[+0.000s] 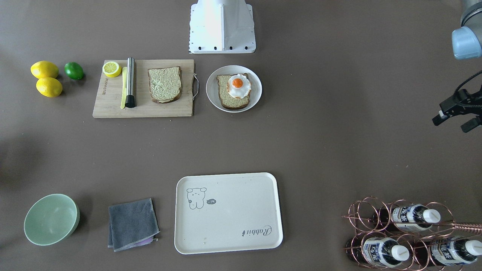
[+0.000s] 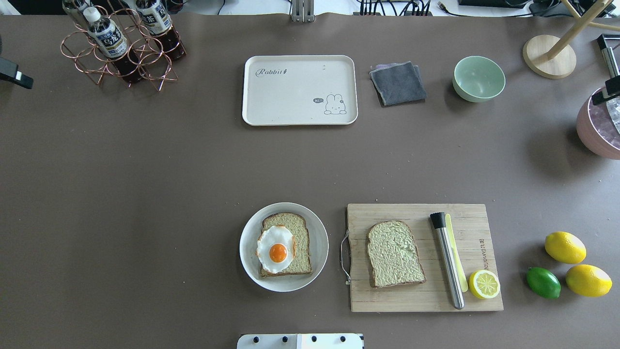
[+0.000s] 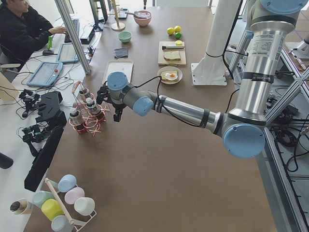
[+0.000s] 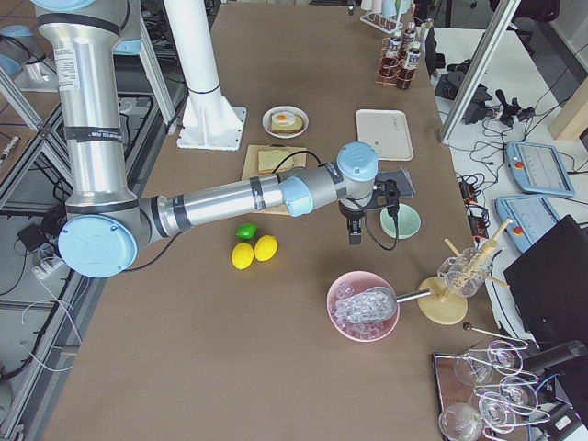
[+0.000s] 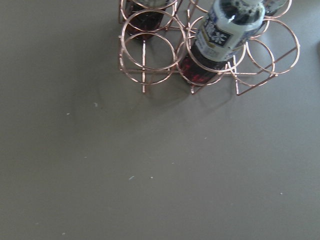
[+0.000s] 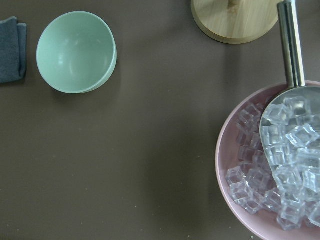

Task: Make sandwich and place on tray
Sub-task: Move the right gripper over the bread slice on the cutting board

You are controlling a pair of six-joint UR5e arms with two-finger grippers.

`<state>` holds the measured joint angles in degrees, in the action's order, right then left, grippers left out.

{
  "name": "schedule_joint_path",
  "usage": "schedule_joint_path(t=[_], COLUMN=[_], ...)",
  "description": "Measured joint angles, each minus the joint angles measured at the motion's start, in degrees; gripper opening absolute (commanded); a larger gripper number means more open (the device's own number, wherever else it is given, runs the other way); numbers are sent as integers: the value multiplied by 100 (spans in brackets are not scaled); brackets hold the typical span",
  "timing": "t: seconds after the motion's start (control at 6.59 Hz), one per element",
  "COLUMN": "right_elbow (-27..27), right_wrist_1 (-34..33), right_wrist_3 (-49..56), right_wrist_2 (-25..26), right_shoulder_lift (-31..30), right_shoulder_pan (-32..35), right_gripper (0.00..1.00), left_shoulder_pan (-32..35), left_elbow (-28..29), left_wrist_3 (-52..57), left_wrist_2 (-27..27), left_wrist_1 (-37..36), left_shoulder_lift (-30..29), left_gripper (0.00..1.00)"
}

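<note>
One bread slice (image 1: 165, 84) lies on the wooden cutting board (image 1: 109, 103). The other bread slice (image 1: 226, 98) lies in the round white plate (image 1: 211, 90) with the fried egg (image 1: 238, 85) on top. The cream tray (image 1: 233, 218) is empty at the table's far side, also in the overhead view (image 2: 290, 97). My left gripper (image 1: 455, 120) is open and empty, hovering near the bottle rack, far from the food. My right gripper is also open, near the ice bowl.
A copper rack with bottles (image 2: 121, 43) stands far left. A grey cloth (image 2: 398, 82), green bowl (image 2: 478, 77), wooden stand (image 2: 549, 55) and pink ice bowl (image 2: 598, 128) are far right. A steel rod (image 2: 448, 261) and lemon half (image 2: 484, 284) share the board; lemons (image 2: 564, 247) and a lime (image 2: 543, 282) lie beside it.
</note>
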<state>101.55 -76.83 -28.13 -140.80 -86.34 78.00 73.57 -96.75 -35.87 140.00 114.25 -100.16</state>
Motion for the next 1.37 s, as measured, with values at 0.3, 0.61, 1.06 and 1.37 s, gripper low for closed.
schedule_joint_path(t=[0.3,0.61,1.06,1.37], right_elbow=[173,722,1262,1384], right_wrist_1=[547,673,680,678], right_wrist_3=[-1090,-2211,-3671,-4088], right_wrist_2=[58,485,1332,2021], right_shoulder_lift=[-3,80,531,535], right_shoulder_pan=[-554,-1495,-3054,-3877], right_gripper=[100,100,100,89], left_shoulder_pan=[-515,-929,-1094,-1099], left_elbow=[-81,-340,-433,-434], left_wrist_3=[-1225,-1918,-2114,-2117], left_wrist_2=[-258,-589,-758,-763], left_wrist_1=[454,507,513,520], left_shoulder_lift=[-214,-294,-294,-276], left_gripper=[97,97,97,97])
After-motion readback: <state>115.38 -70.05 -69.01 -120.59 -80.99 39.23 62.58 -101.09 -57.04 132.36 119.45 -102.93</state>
